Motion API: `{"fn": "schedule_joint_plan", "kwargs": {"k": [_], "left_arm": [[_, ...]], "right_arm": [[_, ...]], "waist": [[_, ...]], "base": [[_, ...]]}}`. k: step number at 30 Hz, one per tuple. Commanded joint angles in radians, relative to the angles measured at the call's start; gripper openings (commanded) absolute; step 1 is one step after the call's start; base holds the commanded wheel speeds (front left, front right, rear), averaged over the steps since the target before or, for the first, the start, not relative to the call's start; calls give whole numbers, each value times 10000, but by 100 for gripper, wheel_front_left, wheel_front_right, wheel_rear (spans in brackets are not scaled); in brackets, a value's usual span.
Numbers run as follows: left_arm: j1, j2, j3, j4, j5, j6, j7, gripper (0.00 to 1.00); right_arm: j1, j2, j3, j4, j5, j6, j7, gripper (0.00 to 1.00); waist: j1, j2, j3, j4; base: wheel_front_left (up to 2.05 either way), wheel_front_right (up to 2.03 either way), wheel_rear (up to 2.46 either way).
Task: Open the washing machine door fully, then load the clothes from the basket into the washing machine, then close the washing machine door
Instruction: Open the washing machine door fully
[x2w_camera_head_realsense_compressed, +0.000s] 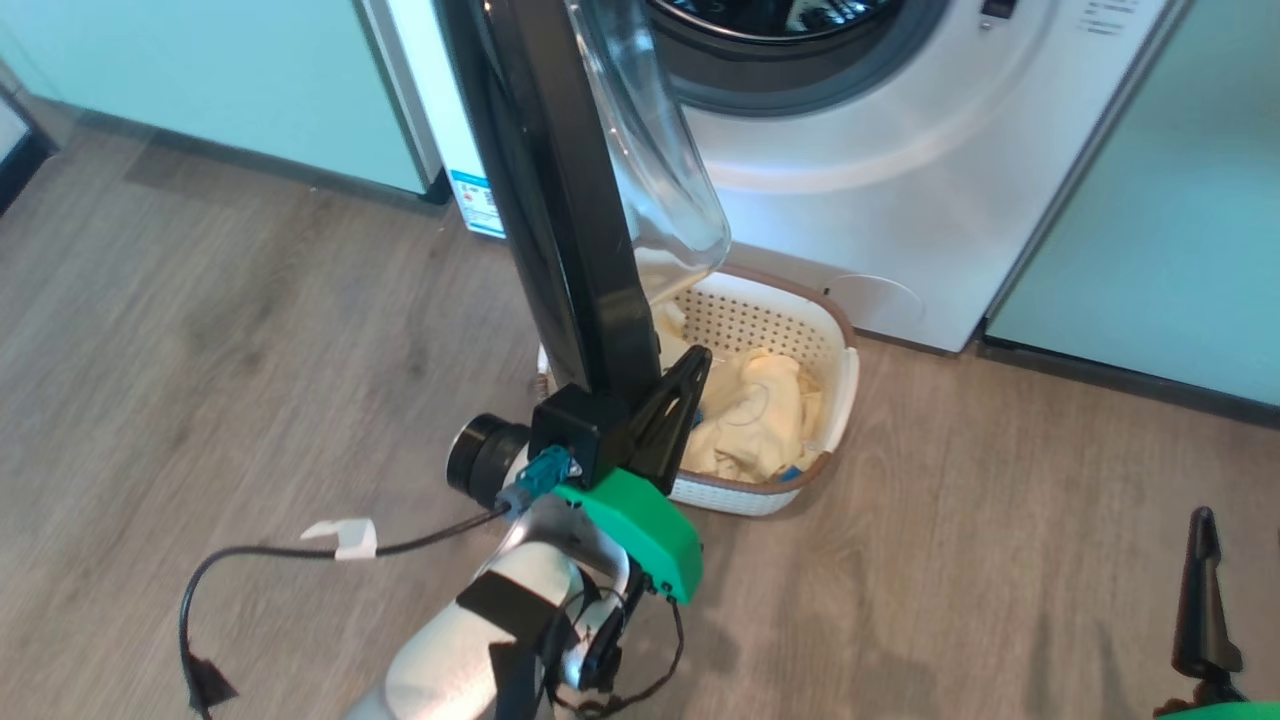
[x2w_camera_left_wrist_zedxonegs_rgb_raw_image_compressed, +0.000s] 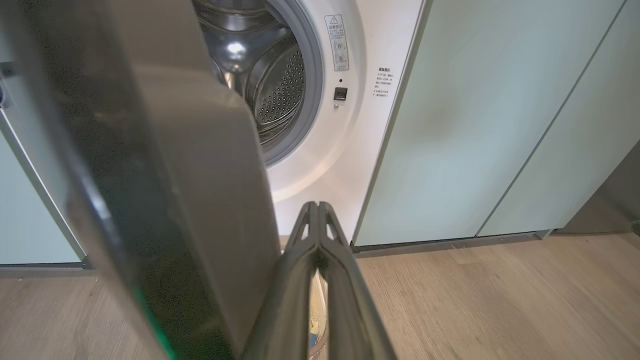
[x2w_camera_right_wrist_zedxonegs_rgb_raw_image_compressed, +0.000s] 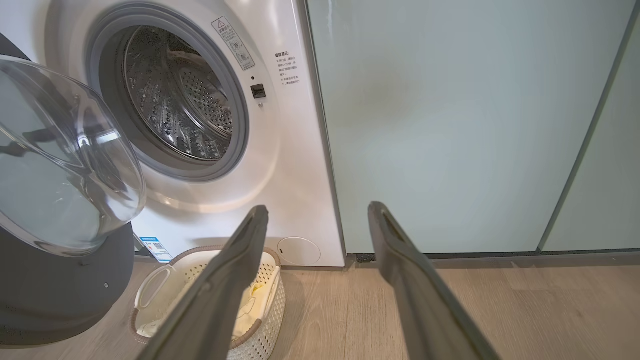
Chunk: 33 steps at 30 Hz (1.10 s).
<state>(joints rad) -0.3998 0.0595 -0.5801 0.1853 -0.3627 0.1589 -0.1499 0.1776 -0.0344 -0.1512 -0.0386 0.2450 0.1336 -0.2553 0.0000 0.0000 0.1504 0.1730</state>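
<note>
The washing machine door (x2w_camera_head_realsense_compressed: 560, 180) stands open, out from the washing machine (x2w_camera_head_realsense_compressed: 900, 200). In the head view it is edge-on, its black rim running down toward the floor (x2w_camera_head_realsense_compressed: 250, 350) and its clear dome bulging to the machine's side. The left gripper (x2w_camera_head_realsense_compressed: 693, 368) has its two fingers pressed together on nothing and lies just beside the rim's lower edge, on the dome side; I cannot tell whether it touches the rim. The basket (x2w_camera_head_realsense_compressed: 845, 365) sits on the floor right before the machine, its near-left corner hidden behind the door's bottom edge and the dome overhanging its back rim. The clothes (x2w_camera_head_realsense_compressed: 750, 410) lie heaped inside it, below the brown rim. The right gripper (x2w_camera_right_wrist_zedxonegs_rgb_raw_image_compressed: 318, 210) holds its fingers wide apart with nothing between them, low and well to the right of the basket, with open floor between the two. The round drum opening (x2w_camera_right_wrist_zedxonegs_rgb_raw_image_compressed: 175, 95) is uncovered, ringed by a grey gasket. Pale-green cabinet doors (x2w_camera_right_wrist_zedxonegs_rgb_raw_image_compressed: 450, 125) stand close against the machine's right edge.
</note>
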Motion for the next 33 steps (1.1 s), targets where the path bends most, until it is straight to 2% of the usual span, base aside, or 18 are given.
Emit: {"fn": "schedule_joint_plan", "kwargs": {"k": [1,19,33], "left_arm": [[-122,268,439,-452,45,164,-56,0],[912,748,698,-1492,-28,852,20,0],[1082,1329,1460,-1512,-224,1285,-1,0]], "right_arm": [[-270,-158,180,-301,-79,-29,-65,100],[-143,-158,143,-447,-236,-29,-50,100],[-109,-158,153,-584,-233,-29,86,100]], "waist": [[0,0,-1,224],[0,0,-31,1557],[0,0,-12,2121]], "base": [[0,0,0],[0,0,0],[0,0,0]]}}
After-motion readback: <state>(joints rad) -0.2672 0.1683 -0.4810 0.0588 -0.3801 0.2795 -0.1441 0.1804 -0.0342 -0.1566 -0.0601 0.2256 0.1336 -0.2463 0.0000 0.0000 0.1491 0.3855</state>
